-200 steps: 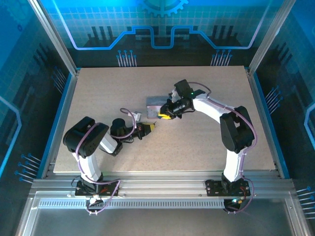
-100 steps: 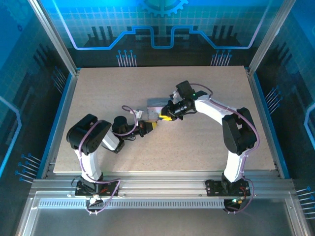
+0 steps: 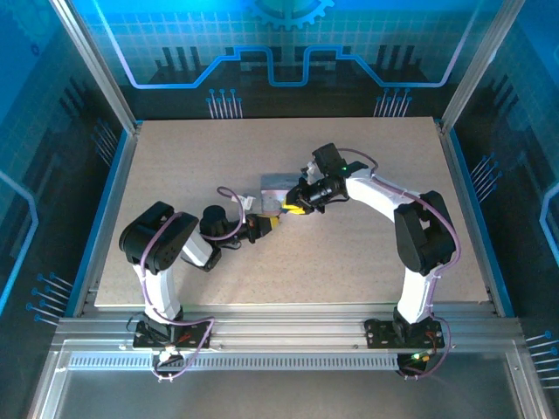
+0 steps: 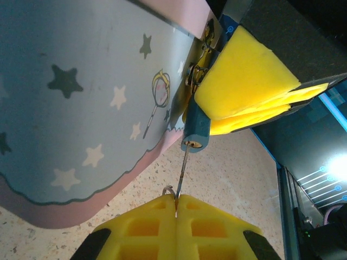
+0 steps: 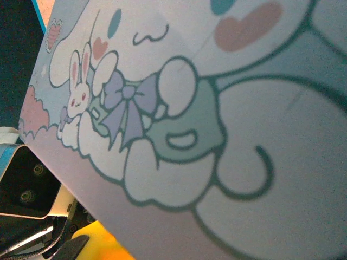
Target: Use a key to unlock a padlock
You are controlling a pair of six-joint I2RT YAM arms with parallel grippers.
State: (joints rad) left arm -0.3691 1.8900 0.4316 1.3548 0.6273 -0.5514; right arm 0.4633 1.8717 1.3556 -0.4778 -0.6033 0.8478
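Left end effector (image 4: pixel 175 208) nearest, my pads pressed together on the key (image 4: pixel 182 173). Key shaft runs up, tip at the keyhole end of the padlock (image 4: pixel 196 129). My right end effector (image 4: pixel 249 100) is clamped on the padlock, right against the cartoon-print tin (image 4: pixel 81 108) on the speckled tabletop (image 4: pixel 227 173).

Left pincer (image 3: pixel 272 223) clamped, right pincer (image 3: pixel 293 208) clamped, tips close

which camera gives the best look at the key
Left wrist: the key is a thin sliver running from the shut left claw up to the padlock. In the top external view it is too small to make out; the right wrist camera faces the tin and its print.
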